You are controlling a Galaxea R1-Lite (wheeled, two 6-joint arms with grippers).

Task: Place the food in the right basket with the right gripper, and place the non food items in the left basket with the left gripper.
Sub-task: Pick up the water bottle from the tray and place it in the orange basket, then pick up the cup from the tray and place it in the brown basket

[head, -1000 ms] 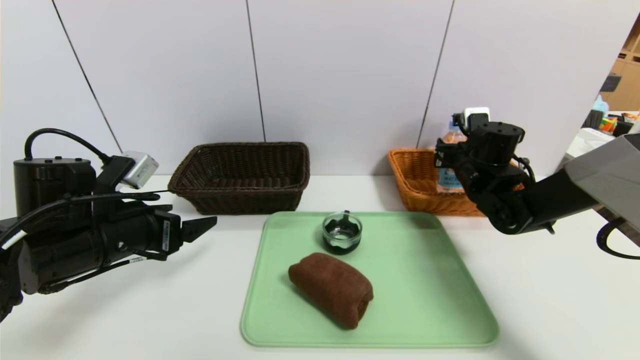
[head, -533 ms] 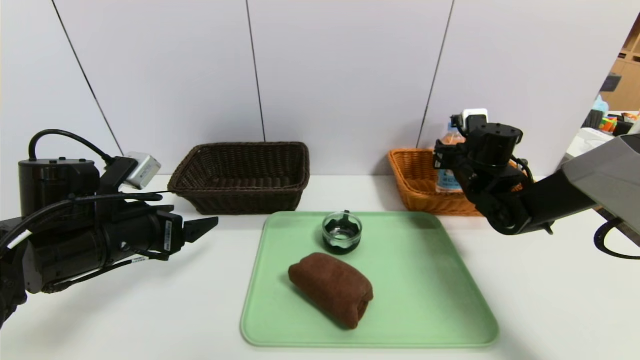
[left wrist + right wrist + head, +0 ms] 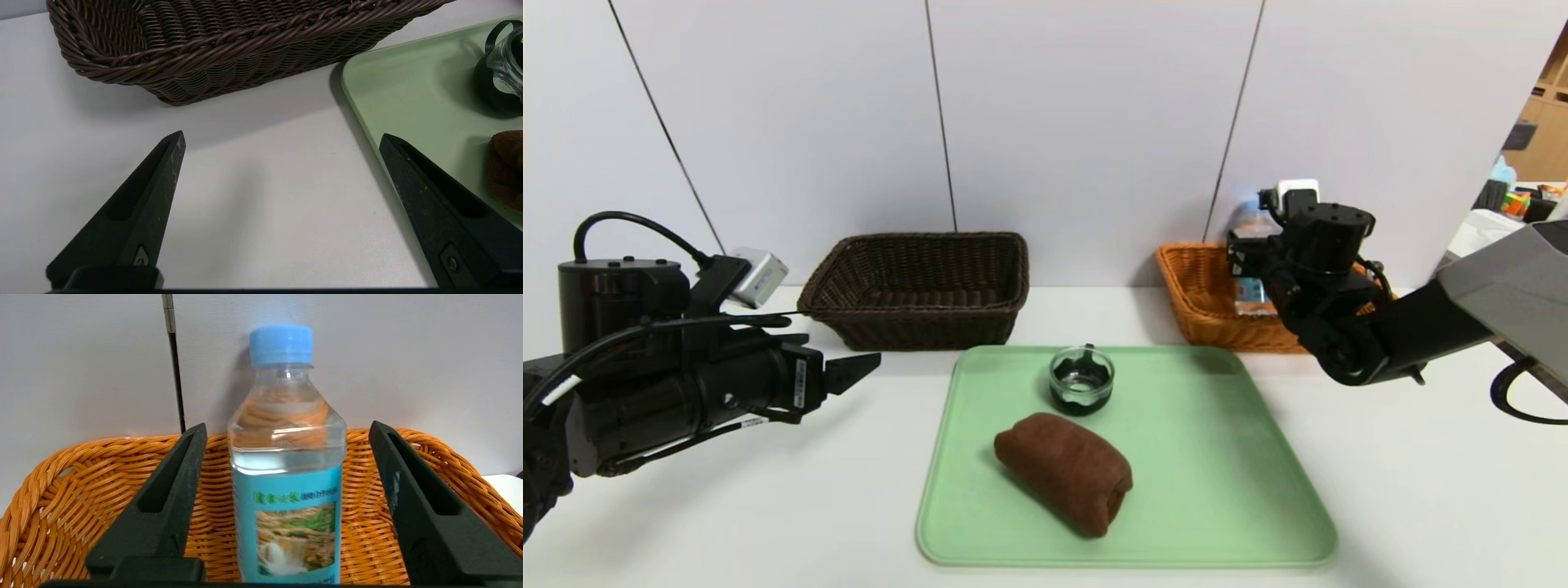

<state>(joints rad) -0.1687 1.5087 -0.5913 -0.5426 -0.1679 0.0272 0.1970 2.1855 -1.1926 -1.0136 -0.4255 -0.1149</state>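
A clear water bottle (image 3: 286, 457) with a blue cap and blue label stands upright in the orange basket (image 3: 81, 465) at the back right (image 3: 1201, 302). My right gripper (image 3: 287, 425) is open around the bottle (image 3: 1250, 286), with a gap on each side between finger and bottle. On the green tray (image 3: 1217, 457) sit a small glass jar (image 3: 1081, 380) and a rolled brown towel (image 3: 1066, 472). The left gripper (image 3: 854, 371) hovers open and empty over the table left of the tray, short of the dark brown basket (image 3: 915, 286).
In the left wrist view the dark basket (image 3: 204, 41) lies just beyond the fingertips, with the tray edge (image 3: 408, 81), the jar (image 3: 502, 69) and the towel (image 3: 506, 167) off to one side. A white wall stands close behind both baskets.
The right gripper has opened and let go of the water bottle, which still stands in the orange basket. The left arm has barely shifted.
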